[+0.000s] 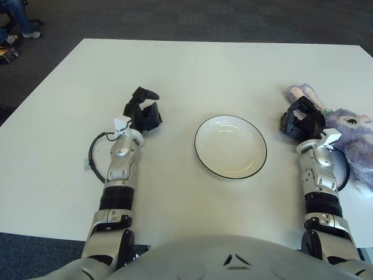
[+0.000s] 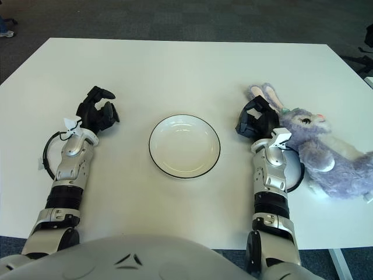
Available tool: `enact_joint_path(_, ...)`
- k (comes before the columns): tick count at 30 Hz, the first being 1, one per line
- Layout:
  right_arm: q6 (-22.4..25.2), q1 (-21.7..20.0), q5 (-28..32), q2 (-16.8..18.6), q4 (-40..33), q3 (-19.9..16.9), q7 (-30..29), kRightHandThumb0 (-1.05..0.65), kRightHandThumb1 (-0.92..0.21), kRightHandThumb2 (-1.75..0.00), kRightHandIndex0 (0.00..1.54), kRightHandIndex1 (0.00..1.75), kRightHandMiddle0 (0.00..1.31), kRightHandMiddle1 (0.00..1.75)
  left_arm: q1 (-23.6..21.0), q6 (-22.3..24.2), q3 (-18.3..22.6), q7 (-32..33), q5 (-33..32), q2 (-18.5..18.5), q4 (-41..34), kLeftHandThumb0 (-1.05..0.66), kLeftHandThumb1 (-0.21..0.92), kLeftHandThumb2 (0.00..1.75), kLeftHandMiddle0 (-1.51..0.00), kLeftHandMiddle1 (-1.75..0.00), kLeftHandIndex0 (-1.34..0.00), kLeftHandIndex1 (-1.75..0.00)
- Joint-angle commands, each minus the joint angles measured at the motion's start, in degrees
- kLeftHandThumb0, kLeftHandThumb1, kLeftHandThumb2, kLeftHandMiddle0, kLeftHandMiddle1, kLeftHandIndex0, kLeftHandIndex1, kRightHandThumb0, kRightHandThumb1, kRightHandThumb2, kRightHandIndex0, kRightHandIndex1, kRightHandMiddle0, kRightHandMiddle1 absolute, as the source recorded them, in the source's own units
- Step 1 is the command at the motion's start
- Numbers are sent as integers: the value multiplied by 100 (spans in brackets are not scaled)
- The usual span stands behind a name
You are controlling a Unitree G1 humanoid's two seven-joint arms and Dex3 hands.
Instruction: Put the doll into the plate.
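Note:
A purple plush rabbit doll (image 2: pixel 326 154) lies on its side at the right of the white table, ears pointing left and body reaching toward the right edge. My right hand (image 2: pixel 256 119) sits just left of the doll's head, against its ears, with fingers relaxed and holding nothing. A white plate with a dark rim (image 2: pixel 184 175) stands empty in the middle, a short way left of that hand. My left hand (image 2: pixel 99 114) shows to the left of the plate, fingers loosely open and holding nothing.
The table's right edge (image 2: pixel 349 76) runs close behind the doll. A black cable loop (image 2: pixel 46 157) hangs beside my left wrist. Dark carpet surrounds the table, and a person's legs (image 1: pixel 20 20) show at the far left.

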Motion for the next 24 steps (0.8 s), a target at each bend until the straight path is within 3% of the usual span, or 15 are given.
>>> enact_joint_path(1, 226, 164, -22, 39, 105, 31, -15, -47, -35, -128, 119, 175, 59, 175, 216, 74, -13, 43, -5, -68, 96, -41, 55, 103, -101, -175, -43, -175)
enact_joint_path(17, -55, 322, 269, 301, -288, -3, 190, -46, -39, -122, 109, 175, 55, 175, 204, 50, -19, -10, -42, -70, 118, -41, 55, 102, -100, -175, -43, -175)
enact_joint_path(24, 195, 404, 449, 326, -641, 9, 310, -45, -41, -120, 106, 175, 54, 175, 185, 50, -27, -11, -59, -78, 137, -41, 56, 101, -100, -175, -42, -175)
